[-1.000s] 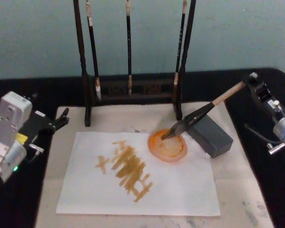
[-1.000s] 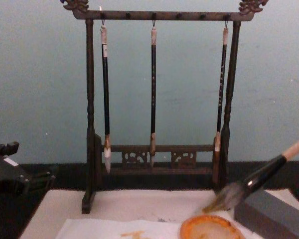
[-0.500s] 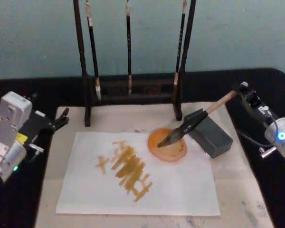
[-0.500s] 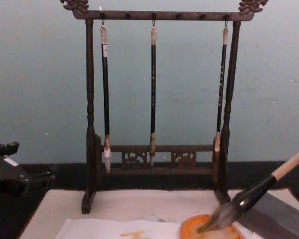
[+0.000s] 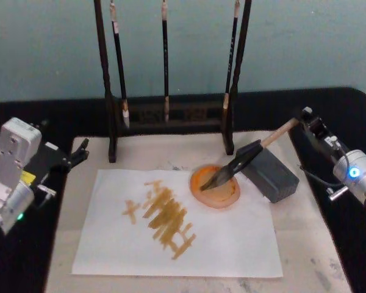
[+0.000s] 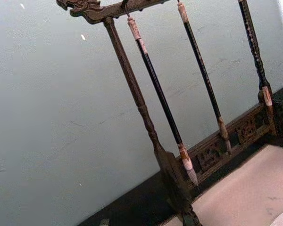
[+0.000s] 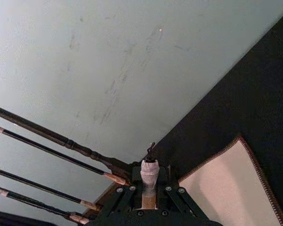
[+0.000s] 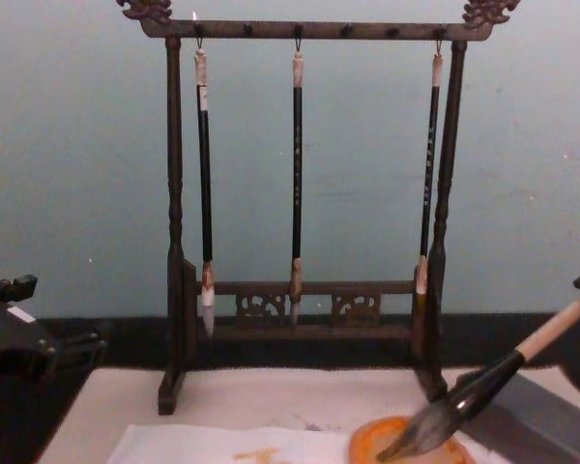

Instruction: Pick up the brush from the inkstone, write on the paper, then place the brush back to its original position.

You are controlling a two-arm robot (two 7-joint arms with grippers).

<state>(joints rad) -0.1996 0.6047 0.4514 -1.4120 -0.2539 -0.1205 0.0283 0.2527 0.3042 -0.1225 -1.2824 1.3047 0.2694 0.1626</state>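
Reading as a staged calligraphy bench, likely a lab: brush rack [image 8: 367,287] standing at the felt mat's [image 5: 305,244] far edge, black tabletop [image 5: 49,116] butting against bare teal wall [image 5: 293,43].

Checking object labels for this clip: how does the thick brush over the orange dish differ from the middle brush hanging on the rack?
The brush is thick, tan above, black below; the middle hanging brush is thin and black. The brush leans, bristles in the inkstone, held by the right gripper; the hanging brush is vertical on the rack, unheld. Both point bristles down. The left gripper rests at far left.
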